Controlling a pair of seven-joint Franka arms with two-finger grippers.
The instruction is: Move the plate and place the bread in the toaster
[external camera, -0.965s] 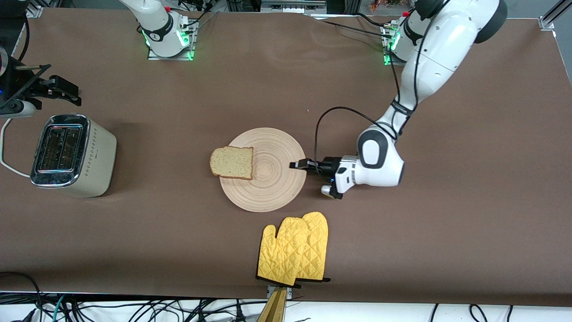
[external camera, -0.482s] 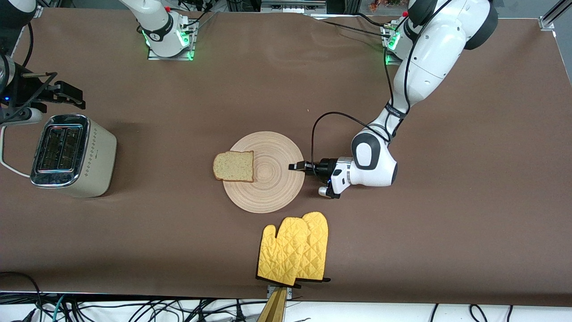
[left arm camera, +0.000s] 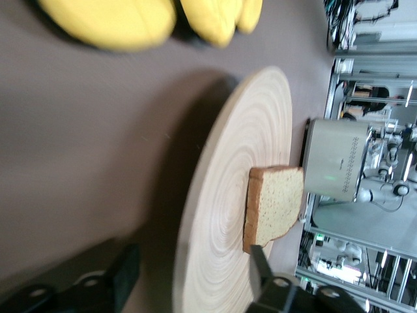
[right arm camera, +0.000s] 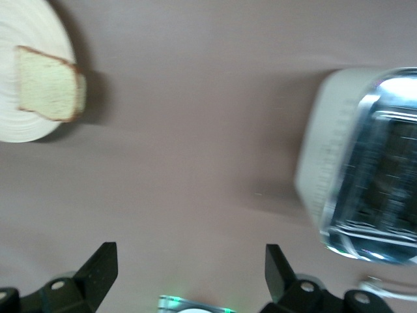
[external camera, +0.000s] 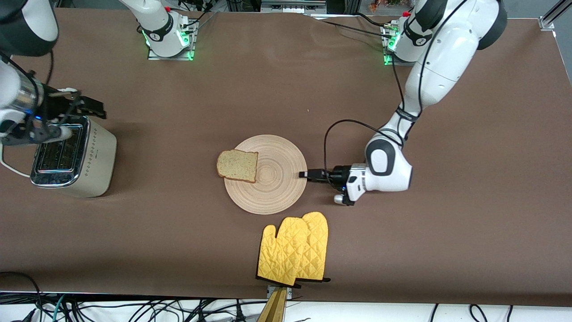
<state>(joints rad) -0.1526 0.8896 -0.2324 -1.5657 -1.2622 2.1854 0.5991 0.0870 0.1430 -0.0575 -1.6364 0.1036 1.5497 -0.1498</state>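
The pale wood plate (external camera: 272, 190) lies mid-table with the bread slice (external camera: 237, 165) on its edge toward the right arm's end, overhanging a little. My left gripper (external camera: 304, 174) is low at the plate's rim on the side toward the left arm's end. In the left wrist view it (left arm camera: 192, 257) is open, one finger on each side of the plate's rim (left arm camera: 221, 195), with the bread (left arm camera: 273, 205) and toaster (left arm camera: 332, 166) farther off. My right gripper (external camera: 91, 107) is open and empty over the toaster's (external camera: 73, 154) farther edge. The right wrist view shows it (right arm camera: 189, 254), the toaster (right arm camera: 365, 169), the bread (right arm camera: 45, 85) and the plate (right arm camera: 32, 19).
Two yellow oven mitts (external camera: 295, 248) lie nearer the front camera than the plate, at the table's front edge; they also show in the left wrist view (left arm camera: 130, 19). The toaster's white cord (external camera: 5, 158) runs off at the right arm's end.
The plate with the bread has shifted slightly nearer the front camera. My left gripper is still at the plate's rim. My right gripper has moved over the toaster.
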